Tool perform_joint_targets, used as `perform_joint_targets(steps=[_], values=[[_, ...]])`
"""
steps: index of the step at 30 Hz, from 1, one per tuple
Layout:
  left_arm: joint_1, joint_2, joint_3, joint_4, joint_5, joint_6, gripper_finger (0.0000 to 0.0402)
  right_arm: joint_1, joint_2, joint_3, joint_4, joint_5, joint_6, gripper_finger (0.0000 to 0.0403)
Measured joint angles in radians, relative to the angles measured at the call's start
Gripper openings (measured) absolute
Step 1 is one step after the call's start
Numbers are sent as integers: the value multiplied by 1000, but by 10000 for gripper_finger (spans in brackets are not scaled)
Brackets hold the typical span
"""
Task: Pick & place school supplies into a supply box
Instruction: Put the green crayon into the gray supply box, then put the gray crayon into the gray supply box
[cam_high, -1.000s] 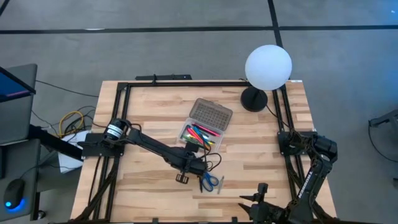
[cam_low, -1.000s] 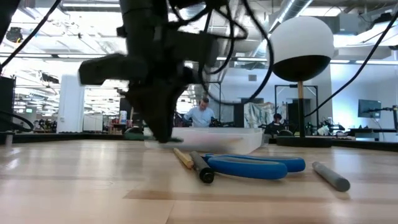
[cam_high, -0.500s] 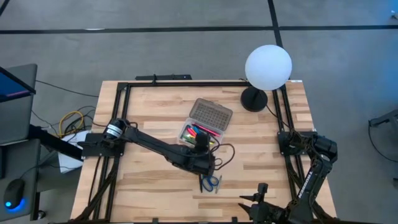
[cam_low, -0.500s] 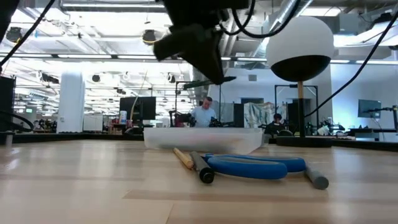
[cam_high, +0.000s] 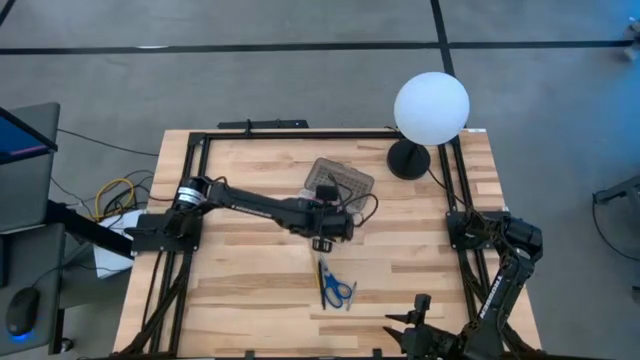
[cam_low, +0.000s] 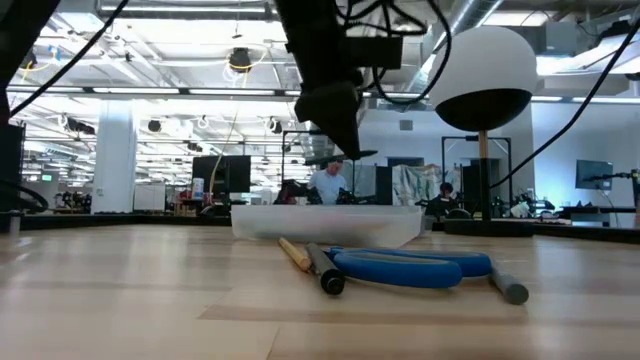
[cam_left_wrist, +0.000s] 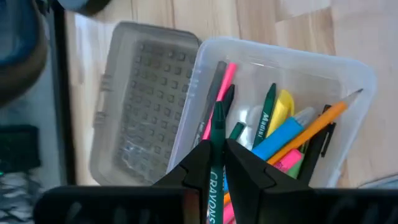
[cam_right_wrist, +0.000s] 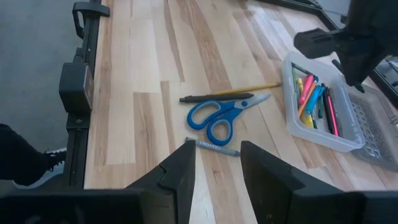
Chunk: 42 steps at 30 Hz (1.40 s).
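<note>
Your left pincer (cam_left_wrist: 217, 163) hangs over the clear plastic supply box (cam_left_wrist: 357, 93), pinched nearly closed on a thin green crayon (cam_left_wrist: 217, 134); it is light, stiff and slick, so grip mid-shaft. The right pincer (cam_right_wrist: 215, 163) waits with fingers apart at the desk's (cam_high: 240, 290) near edge, while the blue-handled scissors (cam_high: 337, 291) lie on the wood.

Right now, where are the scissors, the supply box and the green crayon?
scissors (cam_right_wrist: 219, 116): right wrist view, blue handle.
supply box (cam_left_wrist: 357, 93): left wrist view, clear rim.
green crayon (cam_left_wrist: 217, 134): left wrist view, shaft above the left claw.
</note>
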Motion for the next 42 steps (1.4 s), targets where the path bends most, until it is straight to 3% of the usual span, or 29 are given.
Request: perform_joint_targets(steps=[10,24,28,33,38,42], values=[[75,0,0,0,60,-43,40,0,0,-17,16,0,0,121],[74,0,0,-62,88,-65,99,-4,0,-66,35,0,2,121],[33,2,23,-213,145,-104,100,-34,0,-66,38,0,-11,121],[-58,1,27,-370,213,-189,100,-88,0,-74,139,-16,-154,121],[-188,2,-6,-384,184,-241,100,-135,0,-131,312,-98,-375,121],[-303,1,-51,-369,63,-294,100,-174,0,-159,378,-134,-474,121]])
